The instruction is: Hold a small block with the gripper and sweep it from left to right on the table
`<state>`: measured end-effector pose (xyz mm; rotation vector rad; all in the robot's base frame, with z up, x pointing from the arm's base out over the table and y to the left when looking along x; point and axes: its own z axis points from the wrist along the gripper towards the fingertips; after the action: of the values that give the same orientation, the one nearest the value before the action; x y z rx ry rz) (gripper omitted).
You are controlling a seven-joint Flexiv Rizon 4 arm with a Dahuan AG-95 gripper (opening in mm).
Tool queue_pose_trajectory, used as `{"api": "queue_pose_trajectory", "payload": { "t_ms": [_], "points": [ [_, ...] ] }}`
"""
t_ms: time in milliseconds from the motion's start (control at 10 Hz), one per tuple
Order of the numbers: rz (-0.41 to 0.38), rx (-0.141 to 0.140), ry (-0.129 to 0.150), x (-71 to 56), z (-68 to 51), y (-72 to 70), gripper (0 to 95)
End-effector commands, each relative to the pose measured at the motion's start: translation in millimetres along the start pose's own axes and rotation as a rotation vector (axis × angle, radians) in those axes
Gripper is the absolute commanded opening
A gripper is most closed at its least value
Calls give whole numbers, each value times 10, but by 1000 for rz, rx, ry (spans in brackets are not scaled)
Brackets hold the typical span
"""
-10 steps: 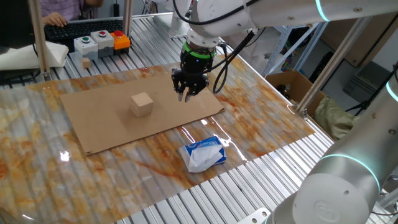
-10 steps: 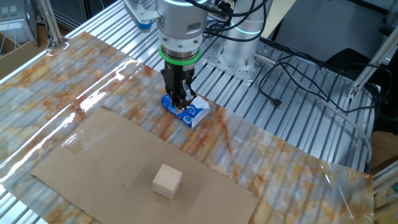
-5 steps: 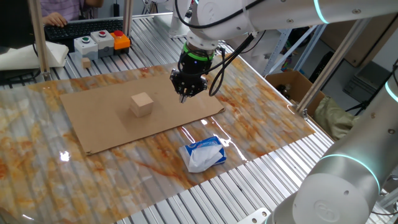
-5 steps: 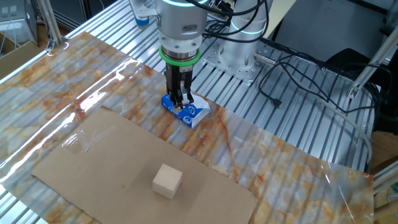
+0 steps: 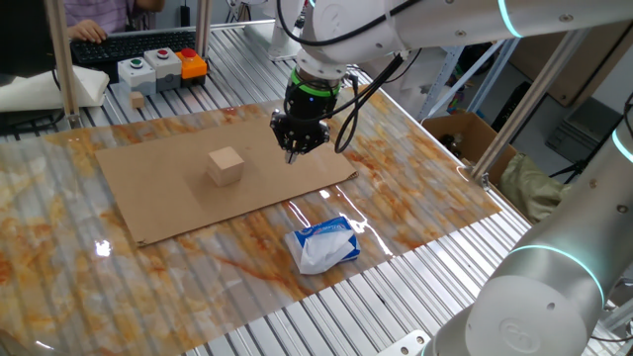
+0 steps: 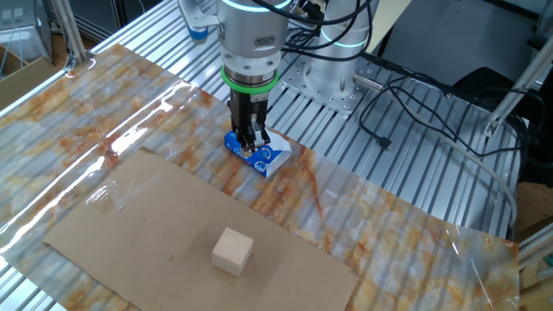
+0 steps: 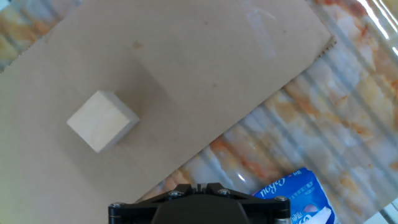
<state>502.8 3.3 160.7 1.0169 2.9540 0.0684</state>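
Gripper (image 5: 297, 151) jaws pressed together, empty, tips out of hand view — small block (image 5: 226, 165) apart, packet (image 7: 297, 196) cropped

Small block (image 5: 226, 165): plain light-tan wooden cube, intact, resting flat on one face, upright, near the middle of the cardboard sheet (image 5: 168, 203). It stands free, touched by nothing. In the other fixed view (image 6: 232, 250) and hand view (image 7: 102, 121) its faces show pale, unmarked wood.
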Motion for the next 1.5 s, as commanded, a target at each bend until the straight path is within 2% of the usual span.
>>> {"api": "queue_pose_trajectory", "payload": {
  "t_ms": [100, 400, 900, 1500],
  "points": [
    [-3, -1, -2, -2, 1, -2, 0],
    [-12, -1, -2, -25, 2, -1, 0],
    [-22, 0, -4, -132, 13, -7, 0],
    [-5, 1, -5, -188, 80, 35, 0]
  ]
}}
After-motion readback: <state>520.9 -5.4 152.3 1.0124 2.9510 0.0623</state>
